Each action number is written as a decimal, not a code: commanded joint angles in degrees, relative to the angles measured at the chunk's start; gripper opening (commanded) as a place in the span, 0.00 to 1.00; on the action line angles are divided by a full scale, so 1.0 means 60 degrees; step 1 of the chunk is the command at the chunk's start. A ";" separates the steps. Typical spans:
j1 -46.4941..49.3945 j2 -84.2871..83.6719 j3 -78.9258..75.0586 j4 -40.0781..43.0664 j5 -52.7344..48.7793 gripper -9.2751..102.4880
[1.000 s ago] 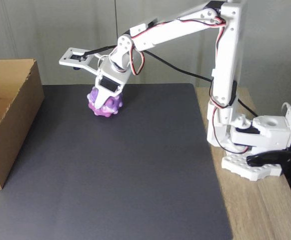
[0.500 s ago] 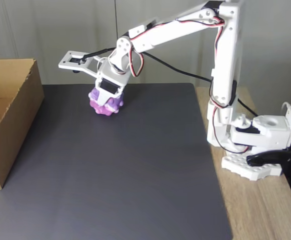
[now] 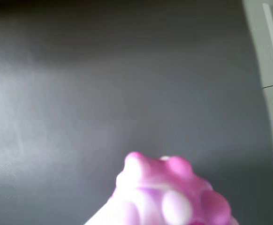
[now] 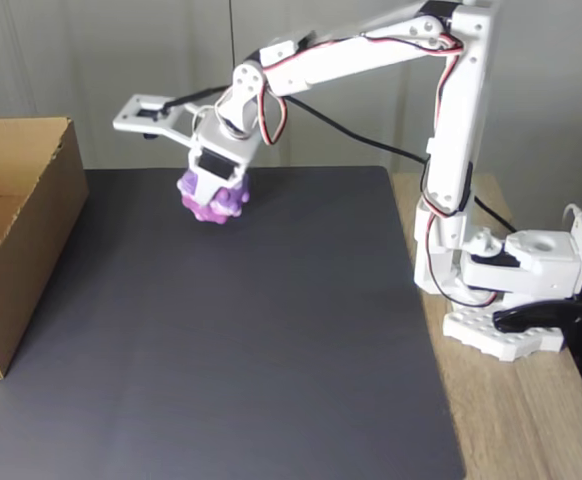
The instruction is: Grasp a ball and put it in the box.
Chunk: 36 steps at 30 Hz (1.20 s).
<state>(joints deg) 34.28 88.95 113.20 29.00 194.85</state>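
One white arm (image 4: 371,60) reaches from its base at right of the fixed view across to upper centre-left, gripper (image 4: 211,195) pointing down. Gripper is clamped on the ball (image 4: 216,203), pinching it from above; the purple-pink knobbly ball sits just under the gripper body, upper centre-left of the frame, near the far edge of the dark mat (image 4: 251,340). Whether the ball touches the mat or is just off it, cannot tell. One white finger-like piece (image 4: 146,112) sticks out to the left of the wrist, up at upper left.

Box (image 4: 16,240) at far left of the fixed view, brown cardboard, open top, cut by the left frame edge, well apart from the ball. Arm base (image 4: 516,290) is on the wooden table (image 4: 531,420) at lower right, beside the mat's right edge. Red and black cables (image 4: 371,140) run along the arm.

Wrist view: ball (image 3: 167,194) blurred, pink-white, bottom centre of the frame, cut by the bottom edge, grey mat (image 3: 103,84) behind it. Pale grey panel (image 3: 270,70) along the right edge.
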 commanded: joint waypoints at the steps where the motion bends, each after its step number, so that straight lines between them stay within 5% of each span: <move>1: -0.0146 0.0645 -0.0718 0.0264 -0.0059 0.08; 17: -0.1377 0.1099 -0.5171 0.2490 -0.0264 0.08; 36: -0.3237 -0.3984 -1.3931 0.3530 -0.0337 0.08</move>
<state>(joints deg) 16.17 66.09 36.12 51.06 193.18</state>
